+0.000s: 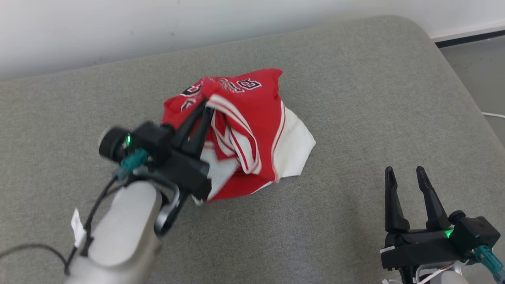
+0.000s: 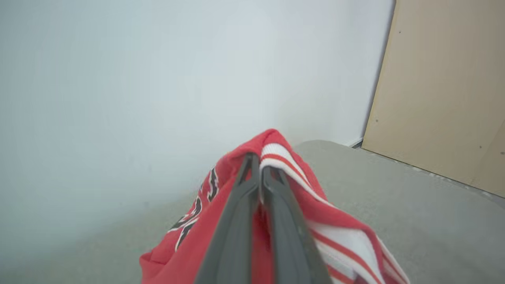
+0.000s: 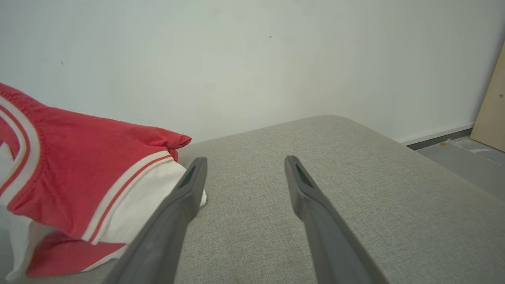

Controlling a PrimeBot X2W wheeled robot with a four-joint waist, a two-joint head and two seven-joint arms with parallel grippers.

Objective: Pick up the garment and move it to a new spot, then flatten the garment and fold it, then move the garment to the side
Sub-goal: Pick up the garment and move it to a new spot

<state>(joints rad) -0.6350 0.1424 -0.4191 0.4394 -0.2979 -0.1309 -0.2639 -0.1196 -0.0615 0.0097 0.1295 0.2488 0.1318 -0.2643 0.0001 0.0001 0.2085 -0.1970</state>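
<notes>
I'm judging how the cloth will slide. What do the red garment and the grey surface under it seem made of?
Red garment: soft matte knit, perhaps cotton or polyester; it crumples in loose folds and has ribbed striped trim. Grey surface: matte woven upholstery cloth; a fine weave shows, probably padded given its rounded corner.

The garment heap [image 1: 256,130] occupies the middle of the grey cushion [image 1: 375,98], the left gripper [image 1: 206,104] crossing its near-left. Bare fabric lies open right, near and far left; the wall [image 1: 118,27] closes the far edge.
</notes>
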